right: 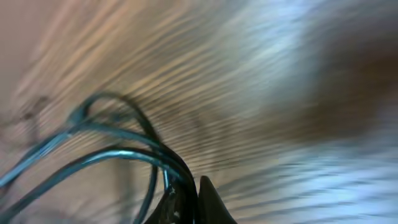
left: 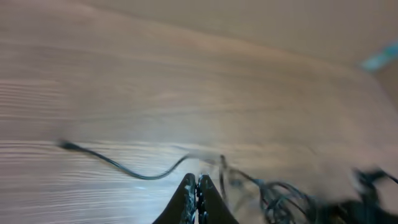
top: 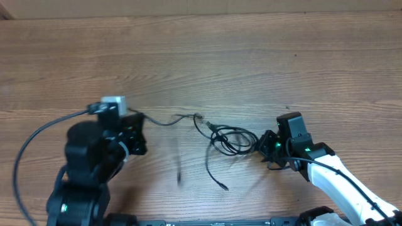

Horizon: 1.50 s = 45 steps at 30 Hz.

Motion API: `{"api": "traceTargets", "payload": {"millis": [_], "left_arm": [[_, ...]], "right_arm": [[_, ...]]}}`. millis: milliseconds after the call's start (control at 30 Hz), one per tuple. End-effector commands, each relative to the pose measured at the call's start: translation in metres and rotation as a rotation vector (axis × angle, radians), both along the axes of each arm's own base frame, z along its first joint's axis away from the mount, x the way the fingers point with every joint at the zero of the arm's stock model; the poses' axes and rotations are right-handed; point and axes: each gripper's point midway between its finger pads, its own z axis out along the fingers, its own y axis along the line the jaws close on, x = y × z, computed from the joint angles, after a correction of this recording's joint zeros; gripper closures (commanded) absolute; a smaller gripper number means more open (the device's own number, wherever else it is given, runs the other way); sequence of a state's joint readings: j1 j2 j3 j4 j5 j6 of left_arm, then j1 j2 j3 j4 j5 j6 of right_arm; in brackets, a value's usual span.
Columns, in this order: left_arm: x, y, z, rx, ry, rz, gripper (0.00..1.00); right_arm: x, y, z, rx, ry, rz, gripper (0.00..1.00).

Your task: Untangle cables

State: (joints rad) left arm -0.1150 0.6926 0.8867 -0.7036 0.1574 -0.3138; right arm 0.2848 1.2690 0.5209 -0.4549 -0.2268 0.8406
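I saw left gripper (top: 142, 123) closed on nothing above the cables (top: 233, 139), right gripper (top: 260, 147) clamped on their coil. All lay toward desk's (top: 201, 56) near edge.

This looks like a robotics lab bench. A black robot arm (top: 88, 157) and a white-and-black robot arm (top: 339, 176) with a small green indicator light (top: 306, 150) are at the near edge of a light-brown wood-grain tabletop (top: 251, 50). A thick black wire (top: 25, 150) loops toward the near left corner. The only other things on the tabletop are thin black cords (top: 229, 138), tangled at its middle.
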Motion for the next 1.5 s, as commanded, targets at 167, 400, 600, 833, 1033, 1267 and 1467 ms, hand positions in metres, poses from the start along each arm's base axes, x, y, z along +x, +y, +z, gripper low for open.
{"api": "traceTargets", "payload": {"millis": [167, 400, 600, 833, 1033, 1267, 1467], "left_arm": [[-0.029, 0.081, 0.016, 0.014, -0.059, 0.494, 0.96], [-0.037, 0.062, -0.006, -0.013, 0.050, 0.398, 0.69], [-0.035, 0.049, -0.029, -0.019, 0.165, 0.335, 0.39], [-0.026, 0.025, -0.047, -0.068, 0.273, 0.231, 0.32], [-0.020, -0.003, -0.067, -0.139, 0.402, 0.106, 0.26], [-0.009, -0.026, -0.095, -0.172, 0.541, -0.004, 0.28], [-0.001, -0.063, -0.108, -0.179, 0.581, -0.209, 0.29]], "right_arm": [[-0.004, -0.033, -0.011, -0.145, 0.039, -0.148, 0.92], [0.018, 0.007, 0.010, 0.008, -0.119, 0.088, 0.83], [-0.008, 0.109, 0.119, 0.573, -0.636, 0.854, 0.81], [0.006, 0.102, 0.106, 0.485, -0.597, 0.764, 0.65], [0.009, 0.071, 0.055, 0.328, -0.285, 0.450, 0.61], [0.005, 0.021, 0.011, 0.095, -0.068, 0.128, 0.57], [0.007, -0.002, 0.001, -0.006, -0.032, -0.009, 0.46]]}}
